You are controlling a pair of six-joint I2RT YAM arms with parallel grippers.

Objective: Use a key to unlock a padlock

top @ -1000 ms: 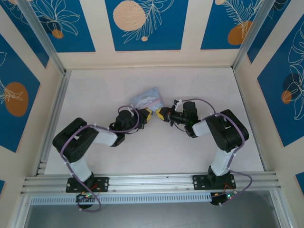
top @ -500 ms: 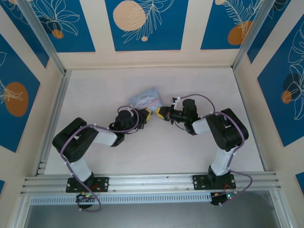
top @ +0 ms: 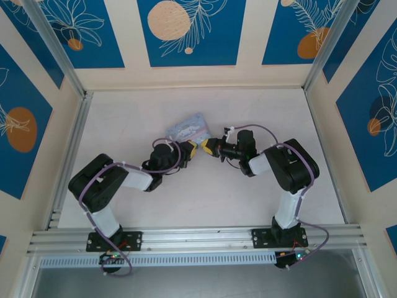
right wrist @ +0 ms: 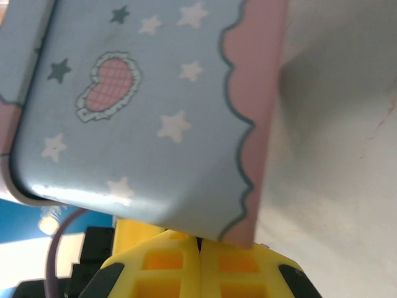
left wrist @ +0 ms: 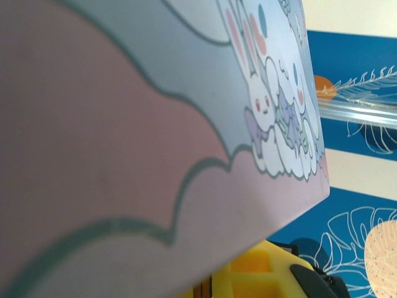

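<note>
- White tabletop (top: 260, 112), boxed in by blue-and-cream leaf-print walls (top: 186, 31), is the stage, and both arms are stretched toward its middle.
- Left gripper (top: 192, 150) and right gripper (top: 208, 148) are set nose to nose, yellow tips just beside each other, at the near edge of the light-blue cartoon tin (top: 190, 128).
- Right gripper's jaws are seen pressed together in the right wrist view, the fingers (right wrist: 242, 247) meeting along a thin seam just below the tin's starred side; whether anything is pinched there cannot be told.
- Left gripper is closed too; one yellow finger (left wrist: 276, 267) is glimpsed under the tin's edge in the left wrist view, and what is held, if anything, cannot be told.
- Padlock and key are too small to be picked out; their place cannot be told, though the meeting point of the fingertips is judged likeliest.
- Progress is judged mid-task at best: no key in the lock and no sprung shackle can be confirmed, so insertion, the turn and the release are counted as left to do.
</note>
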